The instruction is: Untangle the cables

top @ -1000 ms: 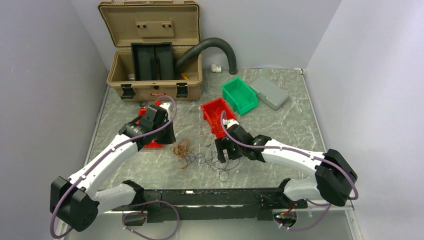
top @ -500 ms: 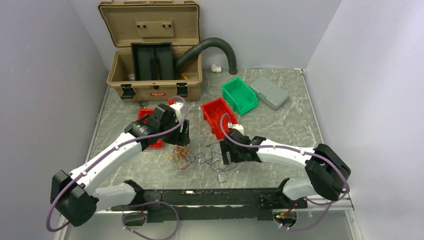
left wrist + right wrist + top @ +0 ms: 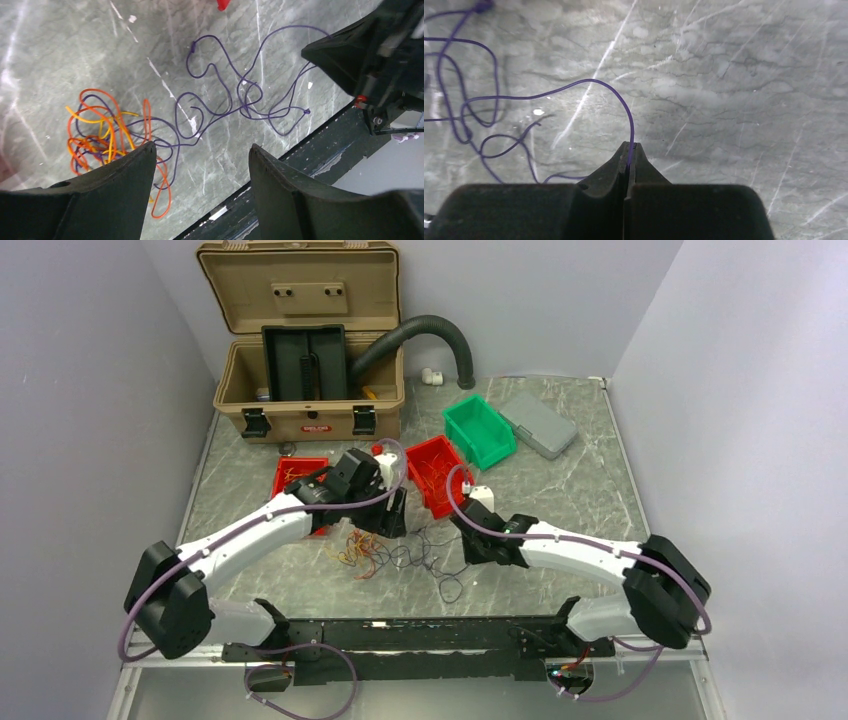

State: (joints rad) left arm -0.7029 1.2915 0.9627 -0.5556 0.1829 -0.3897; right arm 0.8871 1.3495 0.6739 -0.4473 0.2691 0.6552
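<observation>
Cables point(image 3: 385, 555): lay on the marble table point(image 3: 580, 480) between the arms, with an orange-yellow knot point(image 3: 107, 132) to the left and purple loops to the right.
Left gripper point(image 3: 200, 150): fingers stood apart above the tangle, holding nothing.
Right gripper point(image 3: 629, 147): fingers were together, pinching one purple strand point(image 3: 599, 82).

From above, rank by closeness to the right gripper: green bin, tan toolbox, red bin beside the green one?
1. Red bin, just behind the right gripper.
2. Green bin, farther back, slightly right.
3. Tan toolbox, far back left.
</observation>
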